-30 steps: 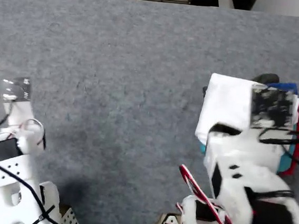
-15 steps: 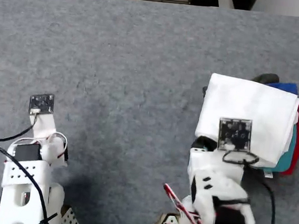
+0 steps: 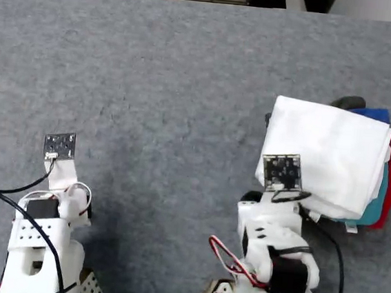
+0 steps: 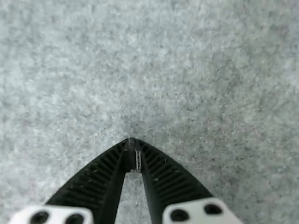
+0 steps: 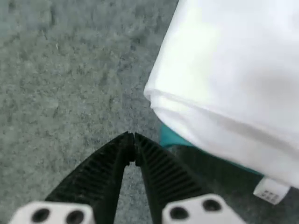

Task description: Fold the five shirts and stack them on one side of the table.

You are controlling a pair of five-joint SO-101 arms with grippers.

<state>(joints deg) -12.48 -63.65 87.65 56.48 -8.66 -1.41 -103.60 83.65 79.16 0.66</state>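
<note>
Right claw [image 5: 131,136] sits further back than a second ago, off the shirt stack [image 3: 329,163] now, and left claw [image 4: 132,142] is pulled in too. Table [image 3: 153,80] holds the stack on its right side, white shirt [image 3: 308,129] on top. Both claws are clenched, empty — the right one just beside the stack's near corner. My worry — a sideways swing could snag that fold and skew everything.

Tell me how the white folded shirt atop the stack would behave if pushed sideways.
The white shirt looks soft and floppy: its folded edge sags rounded, so it would probably bunch rather than slide whole. Lying loose atop the teal shirt, it may drag that layer along.
</note>
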